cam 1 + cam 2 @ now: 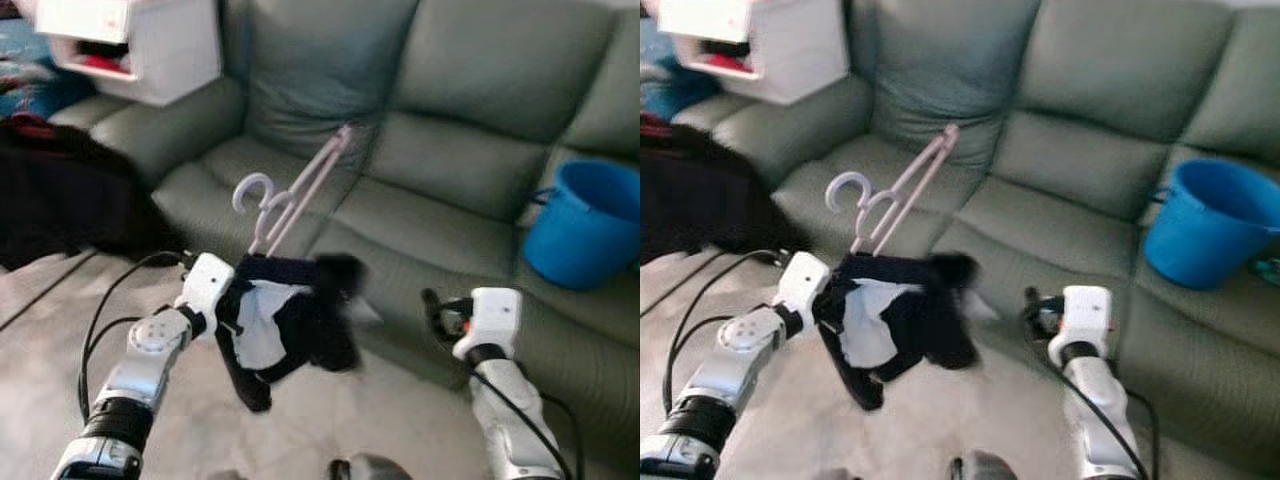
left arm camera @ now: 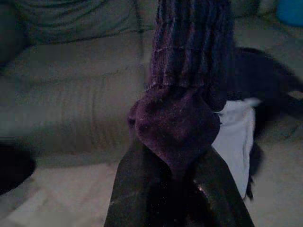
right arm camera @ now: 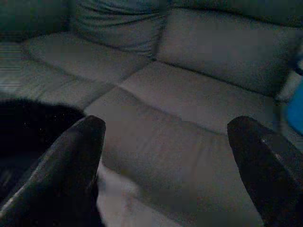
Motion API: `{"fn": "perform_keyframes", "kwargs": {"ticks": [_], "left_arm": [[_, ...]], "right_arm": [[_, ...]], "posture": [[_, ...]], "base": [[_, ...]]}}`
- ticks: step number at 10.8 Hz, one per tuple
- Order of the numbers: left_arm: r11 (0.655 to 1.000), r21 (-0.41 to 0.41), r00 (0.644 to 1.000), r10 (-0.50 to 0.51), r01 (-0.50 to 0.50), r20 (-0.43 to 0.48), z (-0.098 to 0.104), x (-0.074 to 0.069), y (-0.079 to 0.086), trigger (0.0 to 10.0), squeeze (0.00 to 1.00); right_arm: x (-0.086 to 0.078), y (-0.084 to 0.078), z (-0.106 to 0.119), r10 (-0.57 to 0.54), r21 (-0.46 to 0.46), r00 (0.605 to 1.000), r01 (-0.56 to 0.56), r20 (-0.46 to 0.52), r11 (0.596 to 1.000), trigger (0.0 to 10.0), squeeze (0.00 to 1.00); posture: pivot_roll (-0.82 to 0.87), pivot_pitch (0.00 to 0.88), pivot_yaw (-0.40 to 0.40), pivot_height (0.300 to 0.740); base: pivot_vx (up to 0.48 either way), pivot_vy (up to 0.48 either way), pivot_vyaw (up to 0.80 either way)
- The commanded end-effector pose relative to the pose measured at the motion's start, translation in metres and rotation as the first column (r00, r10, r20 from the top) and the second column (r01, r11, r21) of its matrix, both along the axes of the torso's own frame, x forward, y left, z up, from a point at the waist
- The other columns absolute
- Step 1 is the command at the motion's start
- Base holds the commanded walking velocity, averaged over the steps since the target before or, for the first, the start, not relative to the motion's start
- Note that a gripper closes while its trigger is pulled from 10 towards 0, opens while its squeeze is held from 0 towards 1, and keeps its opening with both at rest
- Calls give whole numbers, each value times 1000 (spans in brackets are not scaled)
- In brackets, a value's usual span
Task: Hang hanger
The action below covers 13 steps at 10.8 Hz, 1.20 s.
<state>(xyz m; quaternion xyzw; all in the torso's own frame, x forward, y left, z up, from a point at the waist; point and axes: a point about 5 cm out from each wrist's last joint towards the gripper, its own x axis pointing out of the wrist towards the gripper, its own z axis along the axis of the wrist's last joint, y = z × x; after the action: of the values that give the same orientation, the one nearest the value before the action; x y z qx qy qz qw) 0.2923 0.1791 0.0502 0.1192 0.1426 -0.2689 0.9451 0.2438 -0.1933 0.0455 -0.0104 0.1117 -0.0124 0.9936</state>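
Observation:
A pale pink hanger (image 1: 300, 190) slants over the green sofa seat, hook toward the left. Its lower end meets a dark garment with a white patch (image 1: 285, 320), and I cannot tell whether the garment hangs on it. My left gripper (image 1: 232, 300) is shut on that garment in front of the sofa. In the left wrist view the fingers (image 2: 130, 189) pinch a bunch of dark knit fabric (image 2: 177, 127). My right gripper (image 1: 436, 306) hovers to the right of the garment, apart from it. It stands open, its fingers (image 3: 71, 161) wide apart and holding nothing.
The green sofa (image 1: 450, 150) spans the view, with a cushion (image 1: 320, 70) at its back. A blue bucket (image 1: 585, 220) sits on its right seat. A white cabinet (image 1: 140, 45) stands at the far left, and a dark cloth pile (image 1: 60, 190) lies on the left.

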Motion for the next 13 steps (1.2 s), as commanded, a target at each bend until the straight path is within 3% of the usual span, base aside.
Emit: {"fn": "perform_keyframes", "kwargs": {"ticks": [1, 3, 6, 9, 11, 13], "left_arm": [[1000, 24, 999, 11, -12, 51, 9, 5, 4, 10000, 0], [998, 57, 997, 27, -31, 66, 8, 7, 7, 10000, 0], [995, 97, 998, 20, -26, 61, 8, 8, 10, 10000, 0], [994, 105, 997, 1, -9, 71, 8, 8, 6, 10000, 0], [994, 106, 996, 2, -12, 92, 9, 8, 3, 10000, 0], [993, 108, 990, 36, -51, 136, 4, 2, -6, 10000, 0]], "right_arm": [[4, 2, 6, 15, -8, 1000, -15, 22, 1000, 10000, 0], [6, 5, 7, 37, -11, 999, -37, 26, 999, 10000, 0], [10, 8, 7, 45, -8, 999, -45, 25, 999, 10000, 0], [10, 10, 7, 52, -4, 998, -52, 31, 999, 10000, 0], [12, 13, 8, 69, -5, 997, -69, 35, 998, 10000, 0], [16, 17, 10, 102, -24, 994, -101, 47, 995, 10000, 0]], "posture": [[-91, 0, -18, 740], [-88, 0, -22, 740], [-81, 0, -19, 740], [-81, 0, -18, 740], [-80, 0, -17, 740], [-70, 0, -28, 740]], "base": [[0, 0, 0], [0, 0, 0], [0, 416, -263], [0, 480, -690], [0, 456, 0], [0, 0, 0]]}}
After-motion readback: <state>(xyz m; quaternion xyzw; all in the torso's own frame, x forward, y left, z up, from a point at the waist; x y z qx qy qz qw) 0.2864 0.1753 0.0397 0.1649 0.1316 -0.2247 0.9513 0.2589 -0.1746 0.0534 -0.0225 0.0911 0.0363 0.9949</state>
